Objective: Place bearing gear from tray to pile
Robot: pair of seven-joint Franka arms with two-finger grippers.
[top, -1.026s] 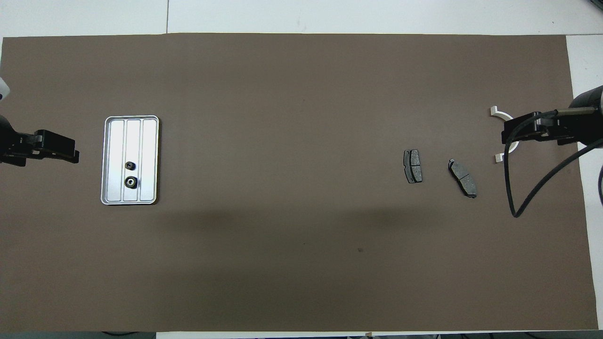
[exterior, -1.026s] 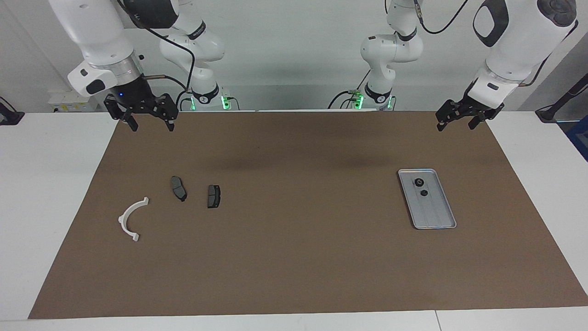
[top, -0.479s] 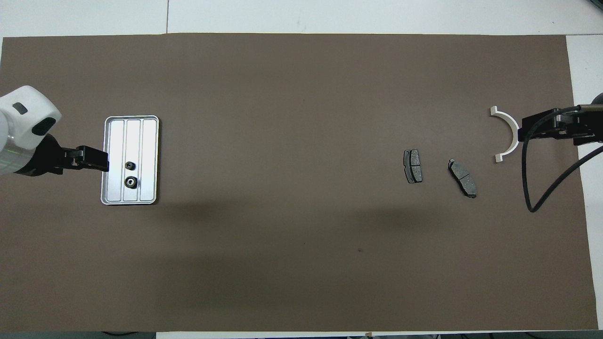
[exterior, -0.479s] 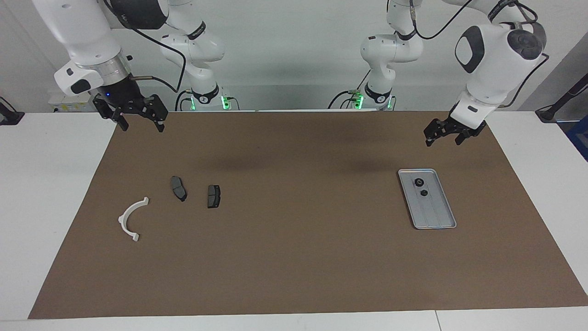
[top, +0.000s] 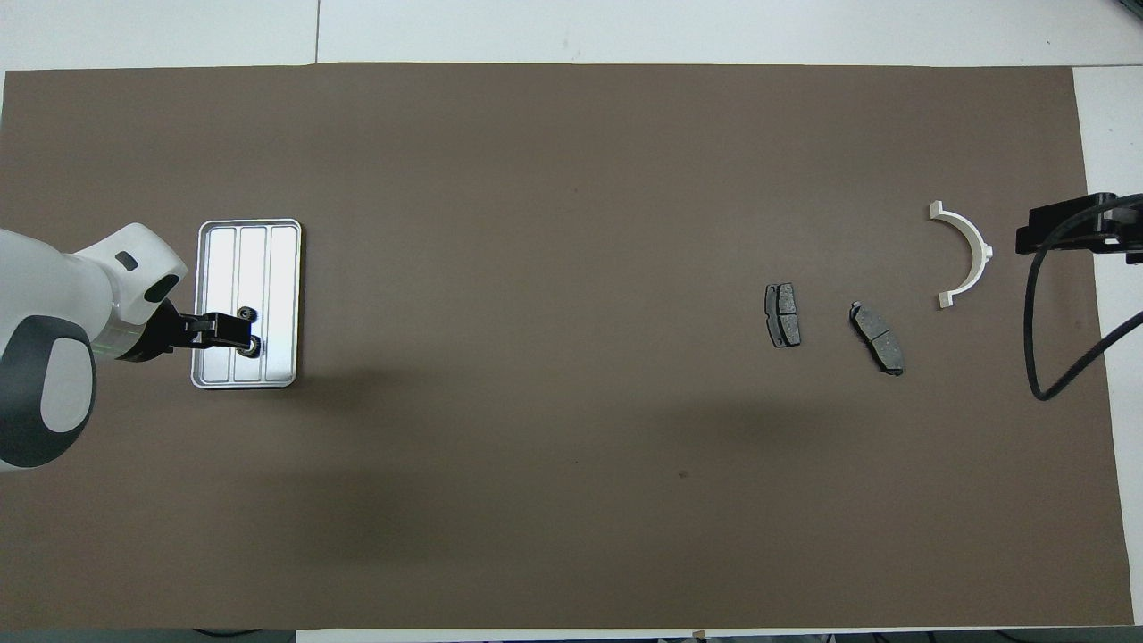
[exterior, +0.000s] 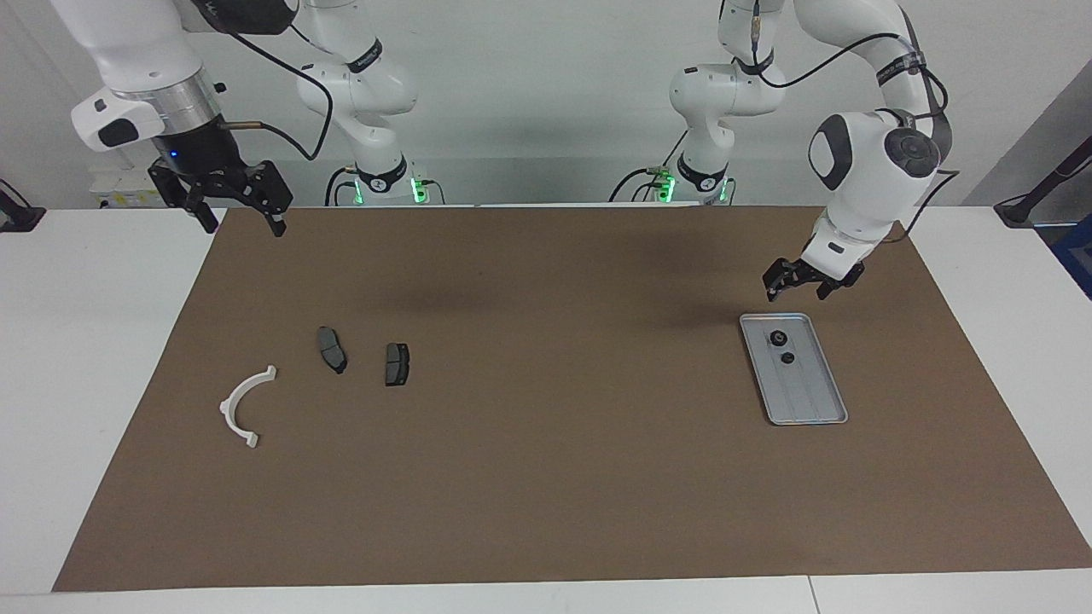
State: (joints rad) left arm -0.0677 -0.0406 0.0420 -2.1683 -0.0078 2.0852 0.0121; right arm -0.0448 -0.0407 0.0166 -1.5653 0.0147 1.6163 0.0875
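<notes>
Hovering open-jawed just above the tray's (exterior: 793, 368) robot-side end: left gripper (exterior: 798, 282), holding nothing. Lying untouched in the tray: both bearing gears (exterior: 777, 338), none yet moved to the pile (exterior: 331, 350) toward the right arm's end of the bench. Waiting open and raised over the mat's end: right gripper (exterior: 230, 209).

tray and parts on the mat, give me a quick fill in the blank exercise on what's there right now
1. The two small black bearing gears lie in the ____.
2. The left gripper hangs over the tray's end that is ____ to the robots.
3. The white half-ring bracket lies toward the ____ arm's end of the table.
4. Near the bracket lie ____ dark grey plates.

Missing words: tray; nearer; right; two
</notes>
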